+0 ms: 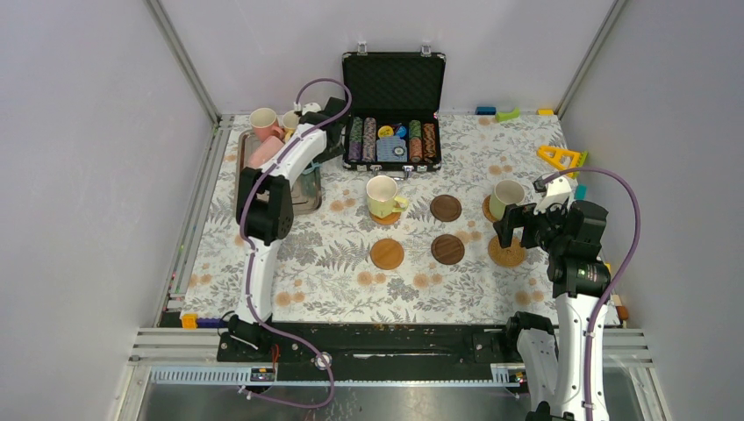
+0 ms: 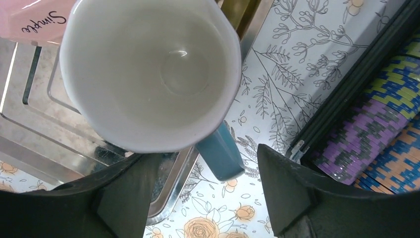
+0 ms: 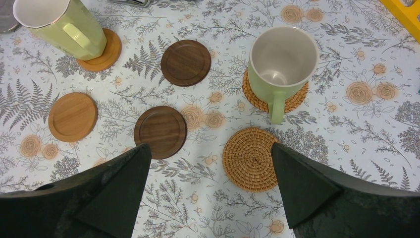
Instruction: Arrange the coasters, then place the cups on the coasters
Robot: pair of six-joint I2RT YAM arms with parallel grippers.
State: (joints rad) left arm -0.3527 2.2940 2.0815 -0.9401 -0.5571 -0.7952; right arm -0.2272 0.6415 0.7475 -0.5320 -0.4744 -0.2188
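Observation:
A cup (image 2: 148,74) with a white inside and a teal handle (image 2: 220,153) stands at the edge of the metal tray (image 2: 29,144). My left gripper (image 2: 205,159) is open, with the handle between its fingers and touching neither. From above, that gripper (image 1: 320,145) sits by the tray (image 1: 239,180), which holds pink cups (image 1: 263,120). My right gripper (image 3: 209,148) hangs open above a bare woven coaster (image 3: 249,158). A green cup (image 3: 282,64) stands on another woven coaster (image 3: 297,96). A yellow-green cup (image 3: 59,25) rests on a tan coaster (image 3: 106,52). Two dark coasters (image 3: 185,62) (image 3: 160,131) and a tan one (image 3: 73,116) lie bare.
An open black case of poker chips (image 1: 392,140) stands at the back centre, right beside the left gripper. A yellow triangular toy (image 1: 560,158) lies at the right edge, and small coloured blocks (image 1: 507,114) lie along the back. Metal frame posts ring the table.

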